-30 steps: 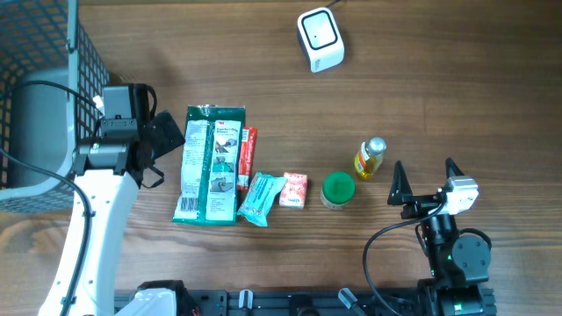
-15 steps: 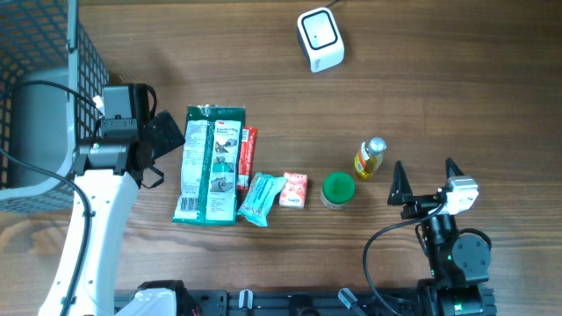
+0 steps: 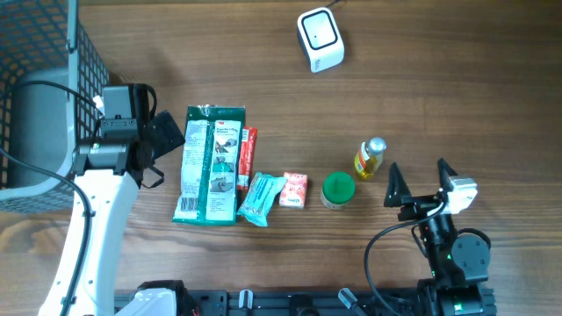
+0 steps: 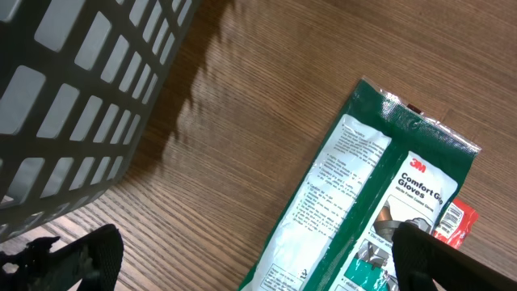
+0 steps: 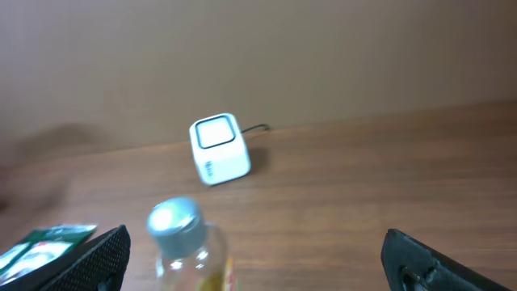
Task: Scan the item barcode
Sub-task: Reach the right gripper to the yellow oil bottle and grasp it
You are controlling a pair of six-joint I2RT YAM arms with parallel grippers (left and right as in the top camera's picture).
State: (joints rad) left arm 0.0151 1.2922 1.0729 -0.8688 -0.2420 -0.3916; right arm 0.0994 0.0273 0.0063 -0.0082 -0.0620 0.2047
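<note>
Overhead, the right gripper (image 3: 418, 168) has its two black fingers spread wide with nothing between them, low at the near right of the table (image 3: 457, 79). Just beside its left finger stands a small bottle (image 3: 371, 158) of yellow liquid with a silver cap; the right wrist view shows that cap close in front, well left of the middle of the open jaws. The left gripper (image 3: 165, 151) is likewise wide open and empty, its fingers pointing at the long edge of a green glove packet (image 3: 211, 167) lying flat, near it but not touching as far as can be told.

Between the two arms the goods lie in a loose row: a red packet (image 3: 248, 154) against the glove packet, then a teal pouch (image 3: 261, 197), a small box (image 3: 294, 190) and a green-lidded jar (image 3: 338, 190), with the bottle last. A plastic basket (image 3: 35, 53) sits at the far left. The white cube scanner (image 3: 320, 39) stands at the far side, well apart from every item.

Judged from this, the task is at its start: no item is lifted and none faces the scanner. Choosing one, gripping it, carrying it over and turning its barcode to the scanner window all remain. The bottle looks the likeliest pick for the right arm.
</note>
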